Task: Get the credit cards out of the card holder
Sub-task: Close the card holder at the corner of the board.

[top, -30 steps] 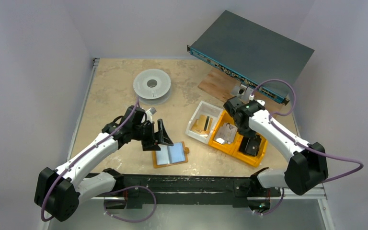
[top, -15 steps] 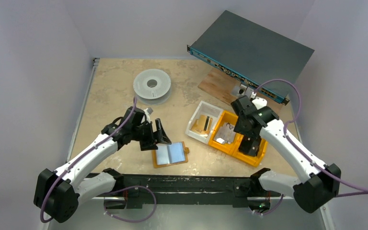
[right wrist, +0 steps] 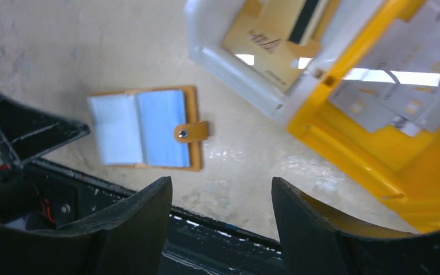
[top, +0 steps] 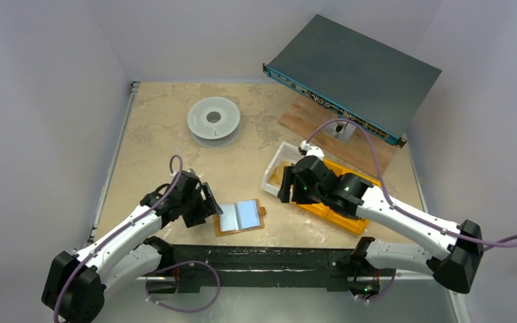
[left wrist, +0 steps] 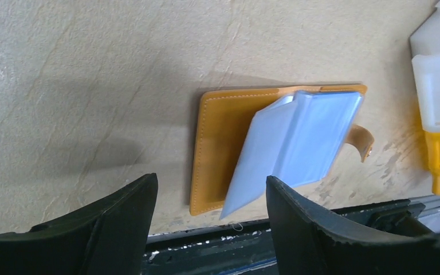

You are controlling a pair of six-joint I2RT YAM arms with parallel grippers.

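Sleeves (left wrist: 298, 134) of pale blue plastic fan up from the card holder (left wrist: 217, 132), which lies opened flat on the table (top: 155, 128), strap tab (right wrist: 190, 132) flung out to its side. That spread-open pose likely suits you: the pockets face up and their edges are reachable from above.

Your left gripper (left wrist: 211, 180) hangs with its fingers spread wide and nothing between them. The holder sits just ahead of and below its tips, framed in the gap, so it looks lined up to pin the cover or pinch a sleeve.

Your right gripper (right wrist: 220, 183) is also parted and empty. The holder lies further out in front of it, well apart. Directly beneath and to its far side sit the white bin (right wrist: 235, 63), holding a tan card (right wrist: 260, 40) with a dark stripe, and the orange bin (right wrist: 344, 154), holding grey cards (right wrist: 389, 86). These appear to be your drop-off spots.

Whether any cards remain in the sleeves, you cannot tell from here.
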